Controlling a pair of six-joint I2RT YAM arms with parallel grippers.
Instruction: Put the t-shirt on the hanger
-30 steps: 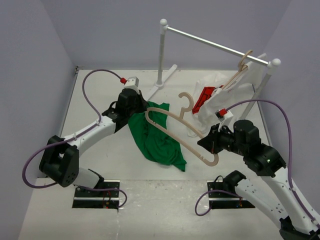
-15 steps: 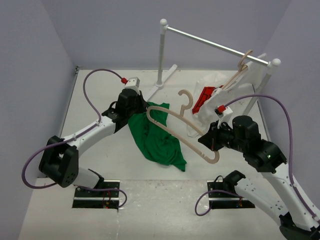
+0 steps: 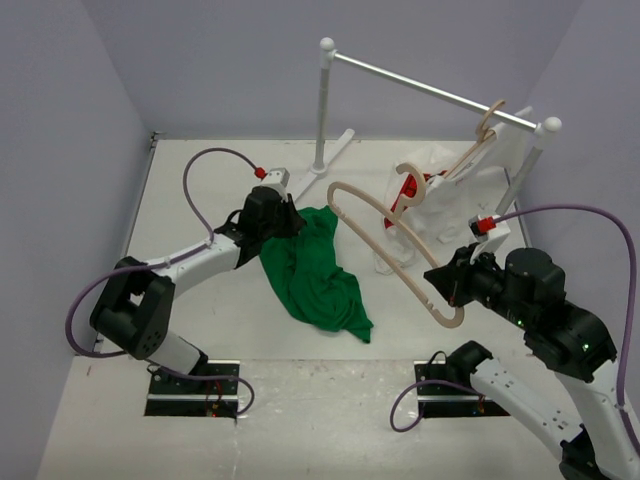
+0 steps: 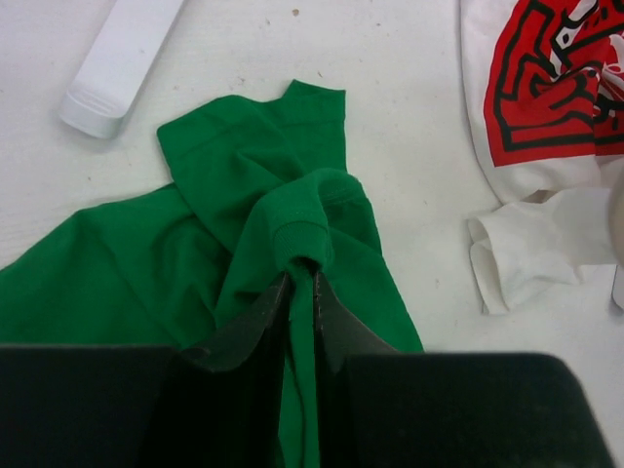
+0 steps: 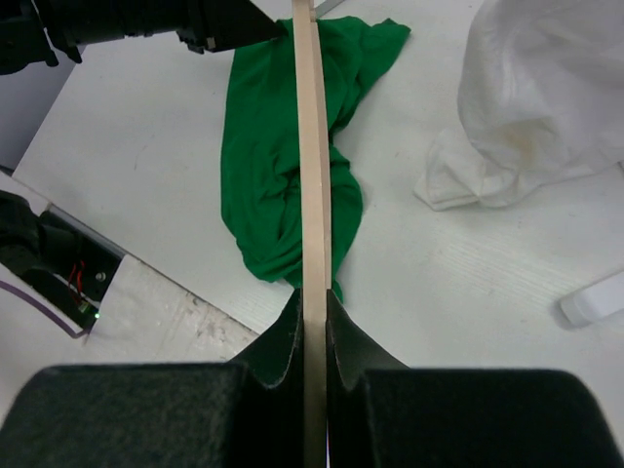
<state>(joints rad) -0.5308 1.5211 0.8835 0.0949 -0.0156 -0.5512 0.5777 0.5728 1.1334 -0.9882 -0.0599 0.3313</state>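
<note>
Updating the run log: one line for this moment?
left gripper shut on t-shirt | right gripper shut on hanger | t-shirt not yet hung

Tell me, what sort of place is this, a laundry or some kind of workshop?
Most likely a robotics lab test booth, not a laundry: plain lavender walls box in a white table, two robot arms are bolted at its edge, and a small clothes rail serves as a prop.

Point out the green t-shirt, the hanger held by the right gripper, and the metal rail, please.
green t-shirt (image 3: 318, 280), top external view, middle of the crumpled cloth.
hanger (image 5: 310, 146), right wrist view, straight wooden bar where it crosses the green cloth.
metal rail (image 3: 420, 85), top external view, middle of the bar.
</note>
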